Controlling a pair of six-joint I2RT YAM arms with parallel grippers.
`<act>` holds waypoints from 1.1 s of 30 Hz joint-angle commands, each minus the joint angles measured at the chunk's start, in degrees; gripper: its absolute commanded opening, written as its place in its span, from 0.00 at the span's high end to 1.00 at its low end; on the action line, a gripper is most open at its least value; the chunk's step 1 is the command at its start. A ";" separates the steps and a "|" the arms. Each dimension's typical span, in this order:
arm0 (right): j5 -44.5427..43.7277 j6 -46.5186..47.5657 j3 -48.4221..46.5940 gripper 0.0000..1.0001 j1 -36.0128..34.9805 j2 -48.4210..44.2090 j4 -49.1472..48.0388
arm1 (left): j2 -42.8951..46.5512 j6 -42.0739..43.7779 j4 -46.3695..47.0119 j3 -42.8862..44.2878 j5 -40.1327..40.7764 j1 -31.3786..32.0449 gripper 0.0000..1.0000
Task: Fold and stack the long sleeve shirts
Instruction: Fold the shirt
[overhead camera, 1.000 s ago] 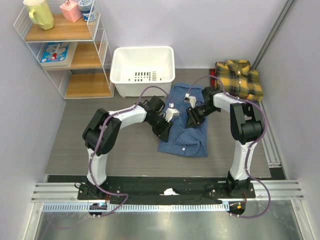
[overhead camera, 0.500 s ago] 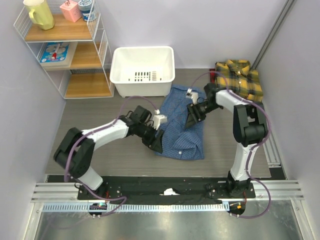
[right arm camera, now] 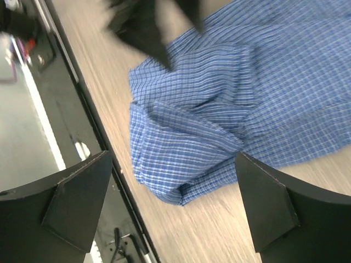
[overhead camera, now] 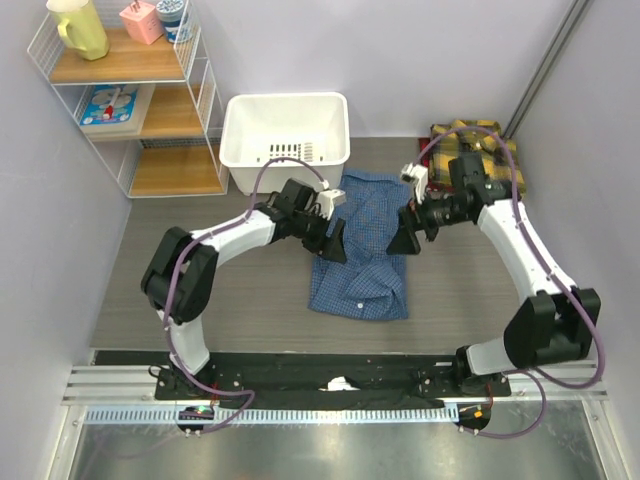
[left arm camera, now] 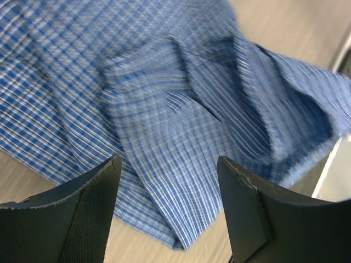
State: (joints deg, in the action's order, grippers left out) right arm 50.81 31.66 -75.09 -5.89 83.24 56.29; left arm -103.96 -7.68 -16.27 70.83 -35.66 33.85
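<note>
Blue shirt (overhead camera: 365,262) lies rumpled on the table (overhead camera: 450,300), between the 2 claws. The left claw (overhead camera: 335,240) hovers over its left edge, fingers apart, gripping nothing. The right claw (overhead camera: 408,238) hangs above its right edge, fingers wide apart and empty. The plaid shirt (overhead camera: 512,172) lies behind and right of the blue shirt, partly hidden by the right arm.

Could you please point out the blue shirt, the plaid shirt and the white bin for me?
blue shirt (overhead camera: 365,270), top view, folded middle.
plaid shirt (overhead camera: 481,139), top view, far part.
white bin (overhead camera: 285,152), top view, slotted wall.
</note>
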 commanded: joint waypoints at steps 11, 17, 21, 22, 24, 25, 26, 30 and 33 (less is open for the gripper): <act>-19.25 5.78 15.24 0.12 -19.51 -9.51 -18.41 | -4.23 -8.49 6.69 2.04 -0.90 -2.38 0.30; -22.24 4.73 14.80 0.71 -19.43 -4.59 -20.60 | -4.58 -8.75 7.48 1.95 -1.34 -2.38 0.34; -19.79 1.40 13.31 0.98 -14.09 -2.04 -21.58 | -5.11 -8.49 7.92 2.03 -0.99 -2.38 0.35; -19.35 0.78 12.87 0.99 -12.76 -1.68 -21.66 | -5.20 -8.40 7.92 2.03 -0.82 -2.38 0.35; -16.27 -0.28 12.08 0.99 -8.64 -0.63 -21.58 | -5.55 -8.23 8.01 2.21 -0.73 -2.38 0.35; -15.66 -1.41 11.90 0.99 -7.48 -0.36 -21.66 | -5.98 -8.23 8.01 2.56 -0.64 -2.38 0.36; -14.00 -2.03 11.90 0.99 -6.42 -0.19 -21.58 | -6.34 -8.23 8.01 2.74 -0.64 -2.38 0.38; -10.48 -4.76 13.91 0.99 -2.12 0.34 -22.28 | -8.00 -8.66 8.36 3.88 0.33 -2.29 0.43; -9.15 -9.06 15.15 0.64 -1.41 0.78 -23.86 | -9.41 -9.37 8.36 4.58 0.94 -2.38 0.45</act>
State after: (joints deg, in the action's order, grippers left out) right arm 36.69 27.92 -60.40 -7.84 83.79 36.01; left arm -111.85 -16.21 -10.02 72.77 -35.55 31.53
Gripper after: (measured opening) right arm 0.173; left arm 0.561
